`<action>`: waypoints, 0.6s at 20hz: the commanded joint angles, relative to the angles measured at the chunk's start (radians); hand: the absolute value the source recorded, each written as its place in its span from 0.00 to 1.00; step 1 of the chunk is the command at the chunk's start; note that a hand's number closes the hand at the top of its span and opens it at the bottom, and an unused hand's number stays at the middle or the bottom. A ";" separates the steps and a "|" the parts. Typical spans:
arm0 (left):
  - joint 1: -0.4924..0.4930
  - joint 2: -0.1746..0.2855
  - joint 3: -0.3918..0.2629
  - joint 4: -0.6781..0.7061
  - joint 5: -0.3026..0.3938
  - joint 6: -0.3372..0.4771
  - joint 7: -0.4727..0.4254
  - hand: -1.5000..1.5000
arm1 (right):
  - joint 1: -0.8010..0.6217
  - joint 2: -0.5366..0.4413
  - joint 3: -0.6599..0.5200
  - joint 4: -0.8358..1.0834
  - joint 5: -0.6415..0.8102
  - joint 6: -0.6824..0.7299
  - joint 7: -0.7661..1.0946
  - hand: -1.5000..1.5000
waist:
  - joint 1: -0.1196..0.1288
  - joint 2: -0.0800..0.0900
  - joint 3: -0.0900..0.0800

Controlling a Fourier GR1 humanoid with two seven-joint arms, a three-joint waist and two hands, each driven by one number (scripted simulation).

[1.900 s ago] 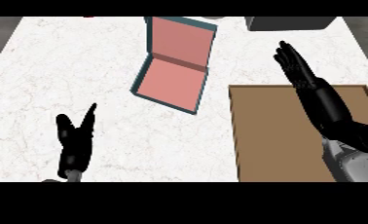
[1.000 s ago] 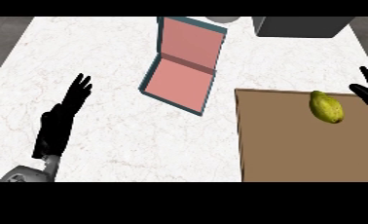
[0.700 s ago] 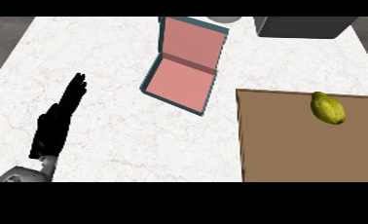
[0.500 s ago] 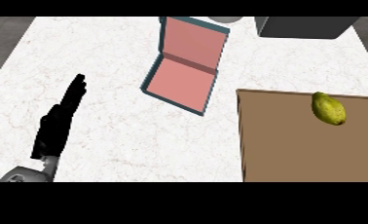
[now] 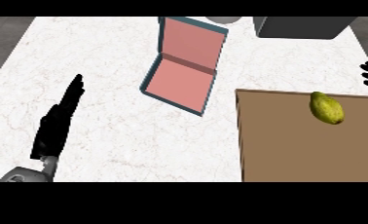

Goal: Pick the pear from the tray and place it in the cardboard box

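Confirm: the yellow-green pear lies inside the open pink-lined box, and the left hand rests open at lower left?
No. The head view shows the yellow-green pear on the flat brown tray, outside the open pink-lined box; the left hand is as stated.

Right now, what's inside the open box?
Nothing shows inside the box: its pink floor is bare and in full view, with nothing covering it. The pear lies on the tray.

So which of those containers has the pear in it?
The brown tray at right; the pear lies on it. The pink-lined box lies open, without it.
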 commanded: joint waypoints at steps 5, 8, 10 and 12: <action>-0.032 -0.041 0.057 0.019 -0.032 -0.028 0.046 0.50 | -0.126 0.100 0.038 0.175 0.207 -0.030 -0.050 0.00 | -0.018 -0.004 -0.001; 0.011 -0.071 0.059 0.051 -0.066 -0.029 -0.007 0.50 | -0.091 0.116 0.052 0.157 0.263 -0.052 -0.079 0.00 | -0.024 -0.005 -0.001; 0.068 -0.045 0.079 0.013 -0.054 -0.081 -0.048 0.50 | -0.156 0.107 0.040 0.247 0.302 -0.025 -0.110 0.00 | -0.013 -0.004 -0.001; 0.096 -0.074 0.042 -0.102 -0.108 -0.023 0.053 0.50 | -0.118 0.109 0.028 0.163 0.283 -0.017 -0.039 0.00 | -0.024 -0.009 -0.002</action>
